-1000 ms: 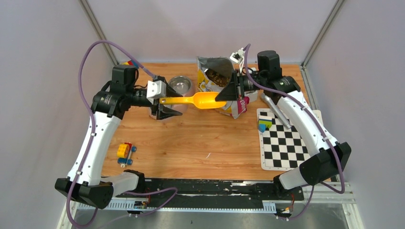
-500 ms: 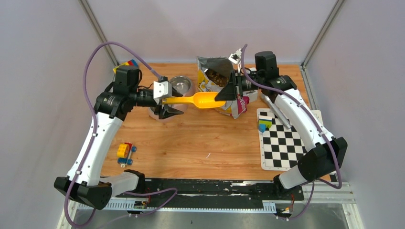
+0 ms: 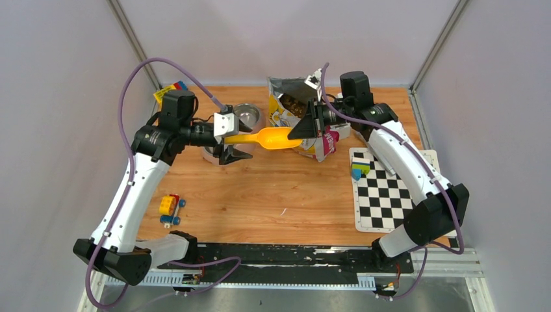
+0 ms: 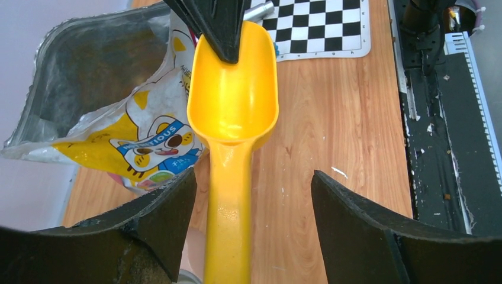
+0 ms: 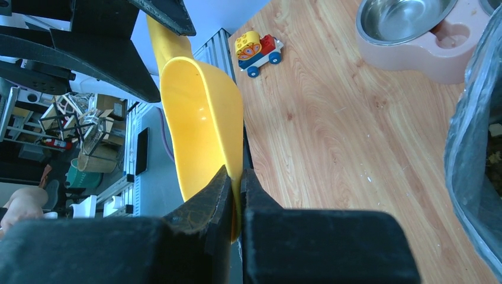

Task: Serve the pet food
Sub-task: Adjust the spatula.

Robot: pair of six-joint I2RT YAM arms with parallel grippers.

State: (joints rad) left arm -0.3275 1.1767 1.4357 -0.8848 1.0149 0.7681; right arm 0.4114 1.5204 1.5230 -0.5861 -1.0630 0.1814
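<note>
Just beyond the right gripper point(image 3: 292, 134) clamping the scoop point(image 3: 271, 138) lies pet food point(image 3: 290, 104).

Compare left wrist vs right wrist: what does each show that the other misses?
Left wrist only: the cat-print front of the bag, the checkerboard mat, and the open left gripper standing clear of the yellow scoop on both sides. Right wrist only: the toy car. Both: the scoop, empty, the right gripper shut on its rim, and the wooden table.
</note>
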